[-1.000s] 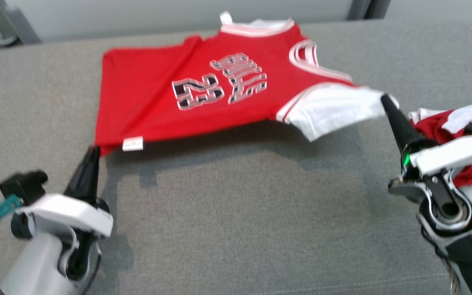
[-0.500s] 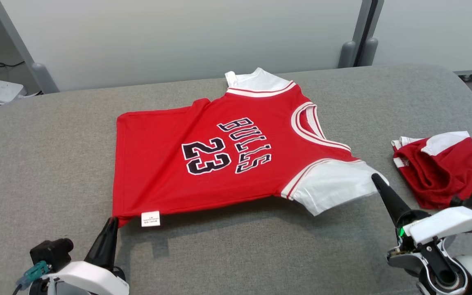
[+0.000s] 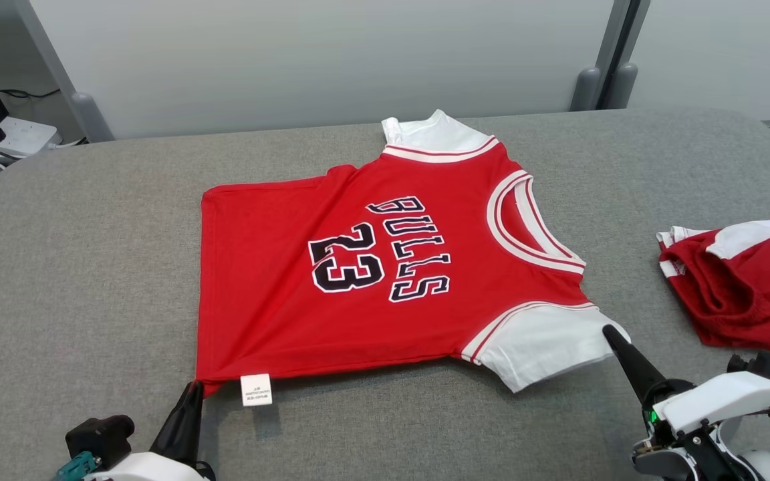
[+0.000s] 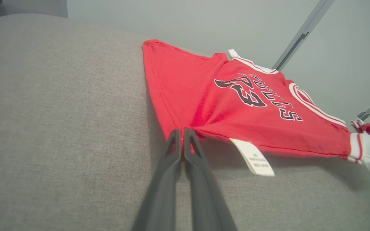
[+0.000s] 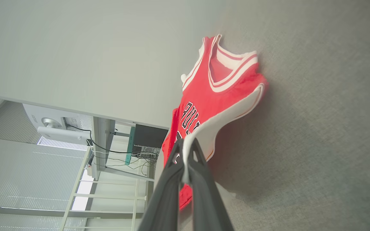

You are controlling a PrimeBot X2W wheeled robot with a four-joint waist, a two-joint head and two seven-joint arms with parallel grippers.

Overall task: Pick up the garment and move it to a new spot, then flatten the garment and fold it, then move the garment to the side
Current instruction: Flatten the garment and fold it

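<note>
A red sports shirt (image 3: 358,280) settles onto a grey padded bench (image 3: 91,267), stretched between the robot's two hands. The left hand (image 3: 194,387) is clamped on the near hem corner, just beside a white care label (image 3: 256,389). The right hand (image 3: 607,331) is pinched shut on the edge of the near white sleeve (image 3: 545,344). A second ago the near edge hung higher over a broad shadow. Now most of the cloth lies on the bench near its middle, and only the gripped edge stands a little proud above a thin shadow. The head camera has also tipped up over that second, so part of the apparent shift is the view's own. The move to a new spot looks all but finished, flattening appears to be the step in hand, and folding has not begun. The shirt is a thin, limp knit with striped trim round the scooped neck and black-and-white lettering. Shallow creases fan out from the left corner. The bench cover is a coarse grey weave with rounded edges. A second red-and-white garment (image 3: 739,287) lies crumpled well apart to the right.
</note>
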